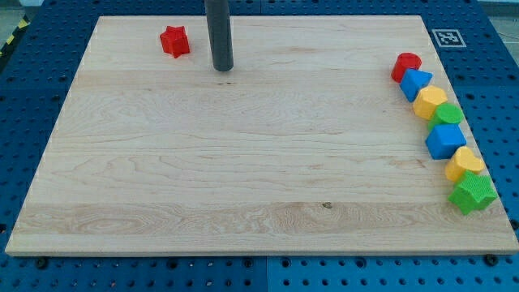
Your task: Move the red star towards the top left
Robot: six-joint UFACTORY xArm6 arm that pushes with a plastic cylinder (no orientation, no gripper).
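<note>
At the view's top right corner of the desk [243, 162], a small black-and-white square marker [446, 37], printed with a coded pattern; no letters or words readable anywhere. Pale wooden board as working surface, with fine grain running left to right and one small dark knot near the bottom middle. Around the board, a blue metal plate [32, 97] full of regular holes; at the far top left, a bit of yellow-and-black striped tape.

Near the top left of the board, the red star [174, 40], small, matte, with short blunt points. Just to its right and slightly lower, my tip [223, 68], end of a smooth dark grey rod, standing upright on the wood, close to the star but not touching.

No claw on this arm, so nothing to tell about spread or pressed.

Along the right edge, a curved chain of blocks, each touching or almost touching the next: red block [406, 65], blue block [416, 83], yellow block [430, 102], green block [448, 114], blue cube [445, 140], yellow heart-like block [465, 164], green star [473, 193]. All well apart from the tip.
</note>
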